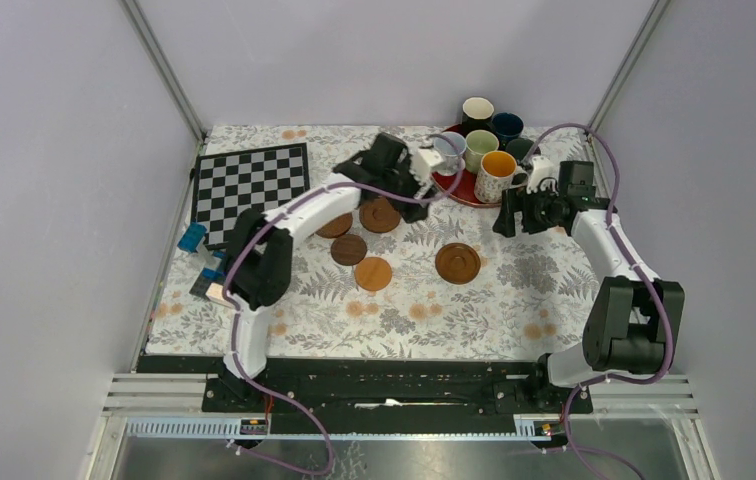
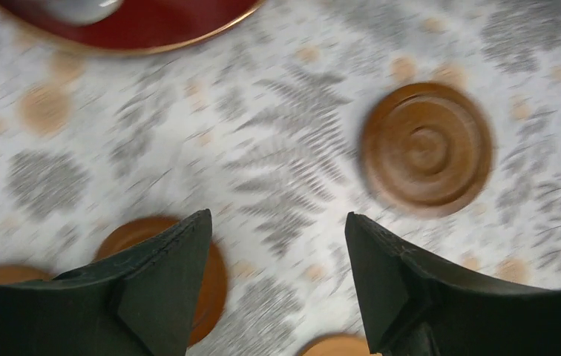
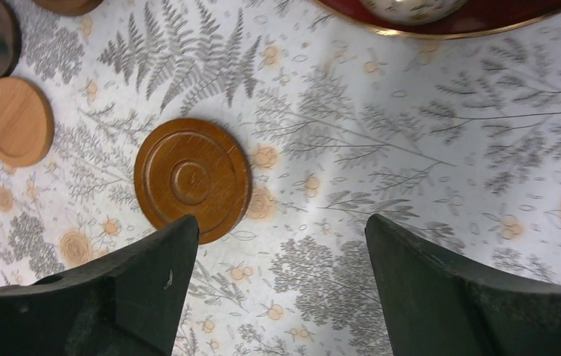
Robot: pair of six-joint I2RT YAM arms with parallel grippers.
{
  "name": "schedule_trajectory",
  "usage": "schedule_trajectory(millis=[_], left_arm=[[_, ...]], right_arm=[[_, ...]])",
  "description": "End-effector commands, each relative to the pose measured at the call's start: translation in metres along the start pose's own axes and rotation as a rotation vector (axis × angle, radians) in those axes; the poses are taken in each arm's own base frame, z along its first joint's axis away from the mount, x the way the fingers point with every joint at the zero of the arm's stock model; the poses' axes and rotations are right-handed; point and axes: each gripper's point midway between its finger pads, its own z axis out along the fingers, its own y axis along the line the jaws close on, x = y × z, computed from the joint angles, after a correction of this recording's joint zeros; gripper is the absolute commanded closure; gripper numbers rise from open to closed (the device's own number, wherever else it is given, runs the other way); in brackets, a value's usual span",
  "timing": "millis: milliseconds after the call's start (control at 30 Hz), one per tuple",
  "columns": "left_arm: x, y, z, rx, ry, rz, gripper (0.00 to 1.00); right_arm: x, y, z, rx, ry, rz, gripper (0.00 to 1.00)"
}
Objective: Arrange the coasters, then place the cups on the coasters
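- I work in a robotics lab test cell, not a home.
- Plain pale walls [image 1: 394, 60] and bare aluminium posts [image 1: 164, 70] box me in.
- My left arm [image 1: 304, 210] and right arm [image 1: 604, 240] stand bolted by an aluminium rail [image 1: 154, 395] at the near edge.
- A fern-print tablecloth [image 1: 514, 290] and a chessboard [image 1: 251, 185] are the only homely touches.

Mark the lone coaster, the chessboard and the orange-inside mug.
Lone coaster [image 1: 457, 263]: top view, its centre.
Chessboard [image 1: 249, 188]: top view, middle of the board.
Orange-inside mug [image 1: 499, 164]: top view, its orange interior.

cups [image 1: 497, 172] on tray [image 1: 456, 187], coasters [image 1: 373, 273] left of it
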Motion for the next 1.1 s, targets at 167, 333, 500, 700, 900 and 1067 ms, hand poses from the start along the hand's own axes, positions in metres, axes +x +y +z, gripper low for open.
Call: schedule_trajectory(millis=[167, 333, 500, 700, 900, 1067], left_arm=[[0.059, 0.074, -0.040, -0.038, 0.038, -0.006, 0.19], [0.072, 0.083, -0.039, -0.035, 0.046, 0.048, 0.16], [0.087, 0.080, -0.032, -0.001, 0.059, 0.132, 0.15], [0.102, 0.080, -0.020, 0.019, 0.057, 0.207, 0.15], [0.111, 0.072, -0.014, 0.070, 0.046, 0.255, 0.17], [0.112, 0.072, -0.007, 0.068, 0.059, 0.280, 0.17]], right_arm=[[0.028, 0.054, 0.038, -0.092, 0.113, -0.190, 0.13], [0.037, 0.060, 0.058, -0.082, 0.180, -0.220, 0.14], [0.048, 0.060, 0.072, -0.073, 0.238, -0.234, 0.16], [0.060, 0.064, 0.082, -0.084, 0.285, -0.242, 0.17], [0.071, 0.056, 0.093, -0.026, 0.338, -0.264, 0.23], [0.078, 0.044, 0.098, 0.021, 0.398, -0.252, 0.26]])
